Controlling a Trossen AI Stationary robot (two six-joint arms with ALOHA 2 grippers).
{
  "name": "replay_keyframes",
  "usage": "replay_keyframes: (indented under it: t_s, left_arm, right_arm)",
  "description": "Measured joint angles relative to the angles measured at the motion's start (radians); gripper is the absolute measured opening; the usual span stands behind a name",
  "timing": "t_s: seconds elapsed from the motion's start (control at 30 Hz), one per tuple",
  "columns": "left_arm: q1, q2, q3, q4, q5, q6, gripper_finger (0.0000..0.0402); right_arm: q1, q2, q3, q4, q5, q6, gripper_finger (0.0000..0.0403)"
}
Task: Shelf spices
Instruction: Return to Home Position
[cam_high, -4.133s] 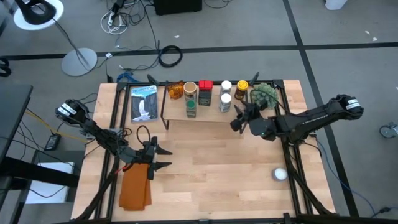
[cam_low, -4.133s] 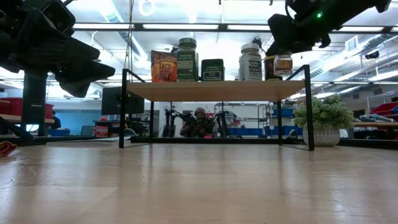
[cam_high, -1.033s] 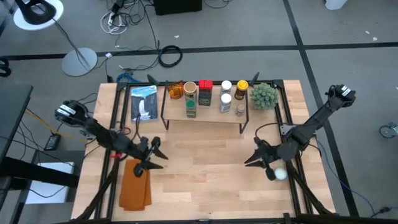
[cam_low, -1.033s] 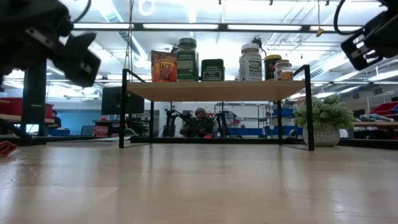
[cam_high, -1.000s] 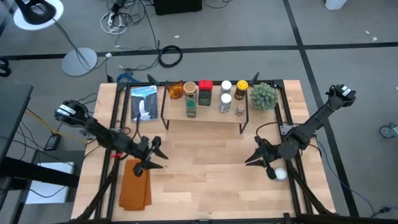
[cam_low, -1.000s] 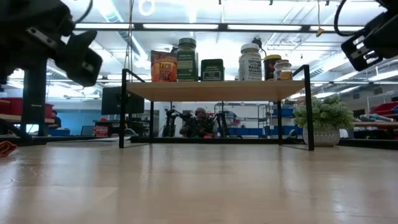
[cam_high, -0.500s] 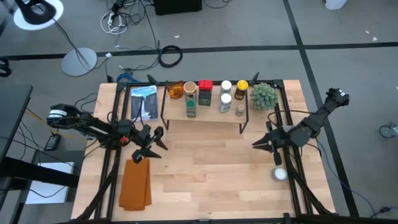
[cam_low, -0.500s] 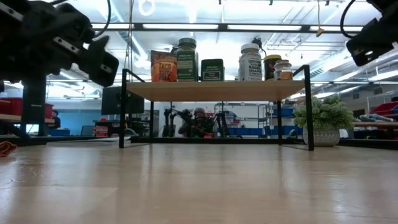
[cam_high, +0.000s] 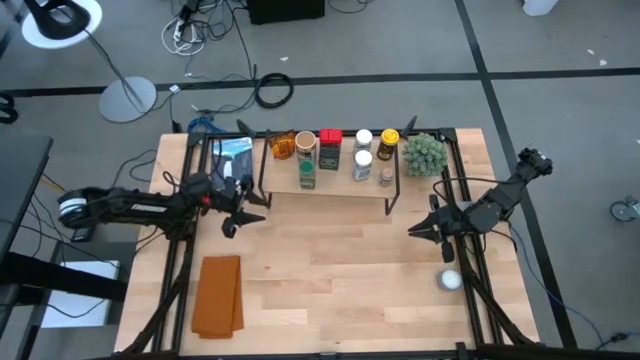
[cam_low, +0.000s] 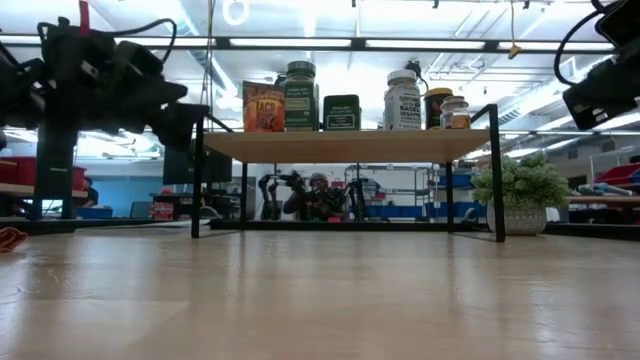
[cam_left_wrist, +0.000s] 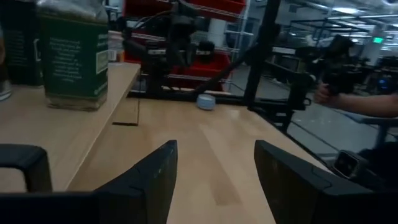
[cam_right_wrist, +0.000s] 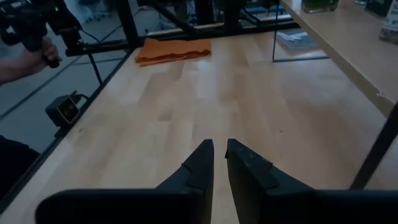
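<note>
Near the middle of the table (cam_high: 340, 270), both arms had pulled back toward the sides. The left gripper (cam_high: 240, 212) was half open and empty. The right gripper (cam_high: 422, 231) was nearly closed and empty. Far back, all the spices (cam_high: 307, 160) stood on the shelf (cam_high: 335, 183). The job looked done.

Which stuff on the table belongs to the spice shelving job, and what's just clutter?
Job:
- spice jars and tins
- shelf they stand on

Lying about:
- green plant ball
- white dome
- orange cloth
- blue-and-white packet
</note>
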Motion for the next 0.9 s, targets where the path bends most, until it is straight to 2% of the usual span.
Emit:
replay_keyframes:
  t_s: [0.17,0.3,0.37,0.5,0.57,0.73,0.9]
  left_arm:
    - [0.028,-0.070,0.000,0.062,0.094,-0.101,0.0219]
    - [-0.020,-0.126,0.000,0.097,0.108,-0.184,0.0219]
    - [-0.048,-0.143,0.000,0.072,0.059,-0.191,0.0219]
    - [-0.090,-0.146,0.002,-0.040,-0.152,-0.159,0.0219]
    - [-0.100,-0.144,0.022,-0.123,-0.218,-0.134,0.0219]
    - [-0.102,-0.145,0.095,-0.172,-0.238,-0.080,0.0219]
    - [-0.102,-0.146,0.121,-0.118,-0.233,-0.079,0.0219]
  right_arm:
    - [0.000,-0.049,0.000,-0.017,0.002,-0.022,0.0047]
    - [0.000,-0.067,0.000,-0.025,0.002,-0.026,0.0047]
    - [0.000,-0.067,0.000,-0.024,0.002,-0.036,0.0046]
    - [0.000,-0.067,0.000,-0.024,0.002,-0.036,0.0045]
    - [0.000,-0.067,0.000,-0.024,0.002,-0.033,0.0046]
    - [0.000,-0.067,0.000,-0.022,-0.003,-0.023,0.0047]
    - [0.000,-0.067,0.000,-0.018,-0.005,-0.026,0.0045]
